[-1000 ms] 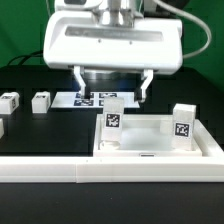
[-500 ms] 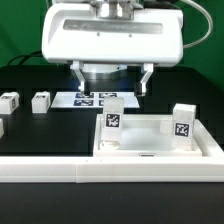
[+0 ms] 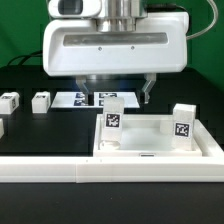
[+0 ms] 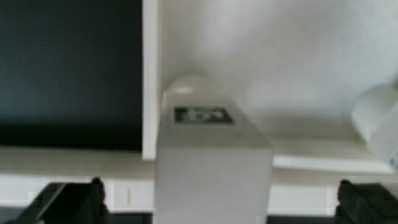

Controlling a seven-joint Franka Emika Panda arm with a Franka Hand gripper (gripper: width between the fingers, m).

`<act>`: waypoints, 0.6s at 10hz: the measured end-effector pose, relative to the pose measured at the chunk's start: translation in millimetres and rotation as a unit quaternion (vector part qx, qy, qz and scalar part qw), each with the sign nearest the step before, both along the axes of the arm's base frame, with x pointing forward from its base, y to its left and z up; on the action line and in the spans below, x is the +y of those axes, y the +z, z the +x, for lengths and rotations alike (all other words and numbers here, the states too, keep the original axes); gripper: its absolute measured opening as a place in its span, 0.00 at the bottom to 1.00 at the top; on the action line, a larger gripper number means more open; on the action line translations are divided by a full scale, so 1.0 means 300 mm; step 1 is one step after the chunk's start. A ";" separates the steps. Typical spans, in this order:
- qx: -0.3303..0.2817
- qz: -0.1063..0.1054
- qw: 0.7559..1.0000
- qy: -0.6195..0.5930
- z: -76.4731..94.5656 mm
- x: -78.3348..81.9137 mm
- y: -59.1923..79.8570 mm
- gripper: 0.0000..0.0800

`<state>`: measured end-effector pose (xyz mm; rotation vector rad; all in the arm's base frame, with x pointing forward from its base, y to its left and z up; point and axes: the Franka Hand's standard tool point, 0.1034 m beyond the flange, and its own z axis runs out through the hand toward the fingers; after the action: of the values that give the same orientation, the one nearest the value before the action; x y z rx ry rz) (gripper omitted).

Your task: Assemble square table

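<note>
Gripper [image 3: 113, 96] is wide open and holding nothing, jaws either side of the upright leg [image 3: 113, 122] standing at its 6 o'clock, in a corner of the square table [image 3: 145, 140]. Looks like a grab-the-leg step to me. I'd drop straight down, keep the leg centred between the fingers [image 4: 71, 200], and close gently so it doesn't tip.
</note>
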<state>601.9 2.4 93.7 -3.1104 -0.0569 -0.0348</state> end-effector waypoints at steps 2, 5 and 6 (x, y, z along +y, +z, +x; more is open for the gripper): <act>0.026 0.002 1.000 0.008 0.019 -0.009 -0.007 0.81; 0.027 0.002 1.000 0.008 0.015 -0.027 -0.014 0.70; 0.028 0.002 1.000 0.008 0.012 -0.027 -0.017 0.47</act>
<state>605.6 -5.7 88.7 -3.1051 -0.0792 0.0529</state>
